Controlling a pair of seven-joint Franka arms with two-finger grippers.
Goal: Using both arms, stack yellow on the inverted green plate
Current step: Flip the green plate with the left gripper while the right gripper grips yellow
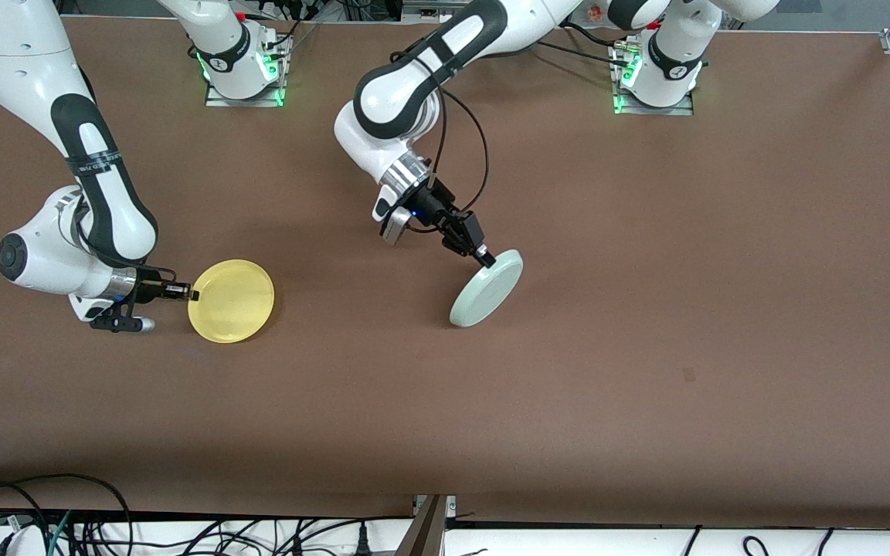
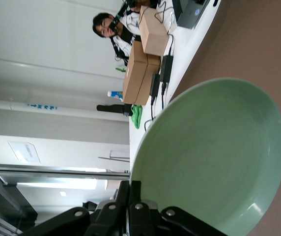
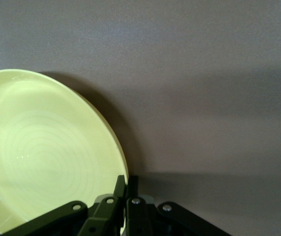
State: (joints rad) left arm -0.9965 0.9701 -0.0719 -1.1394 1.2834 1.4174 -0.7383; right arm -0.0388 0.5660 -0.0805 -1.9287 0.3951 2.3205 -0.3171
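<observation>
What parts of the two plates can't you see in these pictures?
- Green plate, front view: it is tilted with its back to the camera, so the inside is hidden; the left gripper covers the rim where it pinches.
- Green plate, left wrist view: bottom edge cut off.
- Yellow plate, right wrist view: the picture's edge cuts it off; the right gripper hides the pinched rim.

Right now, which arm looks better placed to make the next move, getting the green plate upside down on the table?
The left arm, probably. Its gripper is shut on the green plate, already tilted up on edge. The right gripper is shut on the yellow plate.
</observation>
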